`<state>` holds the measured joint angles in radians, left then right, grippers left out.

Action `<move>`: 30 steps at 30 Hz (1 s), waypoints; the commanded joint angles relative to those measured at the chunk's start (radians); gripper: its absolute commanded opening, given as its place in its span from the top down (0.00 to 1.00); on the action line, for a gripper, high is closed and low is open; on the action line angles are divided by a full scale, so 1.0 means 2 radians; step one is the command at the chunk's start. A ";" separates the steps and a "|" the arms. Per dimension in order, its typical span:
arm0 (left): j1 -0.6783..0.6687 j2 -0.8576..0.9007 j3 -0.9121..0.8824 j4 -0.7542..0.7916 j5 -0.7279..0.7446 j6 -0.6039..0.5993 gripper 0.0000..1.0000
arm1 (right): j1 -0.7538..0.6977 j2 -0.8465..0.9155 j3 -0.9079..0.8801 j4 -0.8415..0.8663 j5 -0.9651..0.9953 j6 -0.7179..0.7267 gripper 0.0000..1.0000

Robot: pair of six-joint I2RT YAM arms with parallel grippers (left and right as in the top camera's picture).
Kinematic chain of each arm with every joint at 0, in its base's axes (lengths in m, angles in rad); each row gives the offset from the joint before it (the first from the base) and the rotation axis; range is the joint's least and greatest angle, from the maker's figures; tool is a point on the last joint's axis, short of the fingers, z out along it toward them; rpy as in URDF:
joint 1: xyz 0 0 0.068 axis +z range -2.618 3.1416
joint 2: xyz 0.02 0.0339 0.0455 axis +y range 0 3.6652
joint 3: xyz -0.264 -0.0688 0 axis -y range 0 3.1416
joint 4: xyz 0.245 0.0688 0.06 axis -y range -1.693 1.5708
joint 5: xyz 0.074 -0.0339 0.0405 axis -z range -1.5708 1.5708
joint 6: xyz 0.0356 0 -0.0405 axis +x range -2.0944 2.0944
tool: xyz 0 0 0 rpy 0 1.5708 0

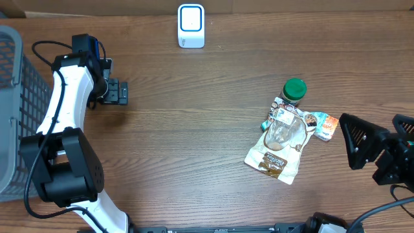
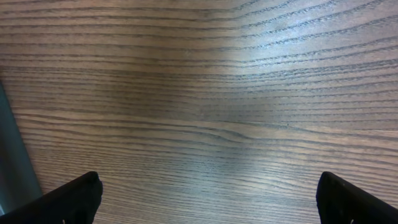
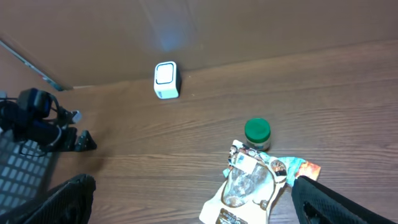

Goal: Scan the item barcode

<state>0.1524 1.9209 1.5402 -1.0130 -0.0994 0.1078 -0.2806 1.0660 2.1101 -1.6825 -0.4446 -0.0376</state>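
The items lie in a heap at the table's right: a jar with a green lid, a cream pouch with a clear window, and small colourful packets. A white barcode scanner stands at the far edge. My right gripper is open just right of the heap, one fingertip beside the orange packet, holding nothing. My left gripper is open over bare wood at far left. No barcode shows.
A grey mesh basket stands along the left edge, next to the left arm. A grey strip edges the left wrist view. A wall rises behind the scanner.
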 commanded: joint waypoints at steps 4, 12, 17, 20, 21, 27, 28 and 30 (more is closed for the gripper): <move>-0.001 0.002 0.008 0.000 -0.002 0.006 0.01 | 0.040 -0.064 -0.132 0.125 0.040 -0.010 0.00; -0.001 0.002 0.008 0.000 -0.002 0.006 0.00 | 0.107 -0.222 -0.437 0.376 0.099 -0.010 0.00; -0.001 0.002 0.008 0.000 -0.002 0.006 0.00 | 0.130 -0.303 -0.629 0.551 0.099 -0.008 0.00; -0.001 0.002 0.008 0.000 -0.002 0.006 0.01 | 0.140 -0.343 -0.731 0.640 0.099 -0.008 0.00; -0.001 0.002 0.008 0.000 -0.002 0.006 0.00 | 0.143 -0.357 -0.764 0.671 0.099 -0.008 0.00; -0.001 0.002 0.008 0.000 -0.002 0.006 0.00 | 0.173 -0.433 -0.907 0.775 0.105 -0.008 0.00; -0.001 0.002 0.008 0.000 -0.002 0.006 0.00 | 0.180 -0.445 -0.924 0.781 0.111 -0.008 0.00; -0.001 0.002 0.008 0.000 -0.002 0.006 0.00 | 0.193 -0.468 -0.954 0.791 0.122 -0.008 0.00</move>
<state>0.1524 1.9209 1.5402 -1.0130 -0.1020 0.1078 0.0711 0.1905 0.2680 -0.1268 -0.2428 -0.0555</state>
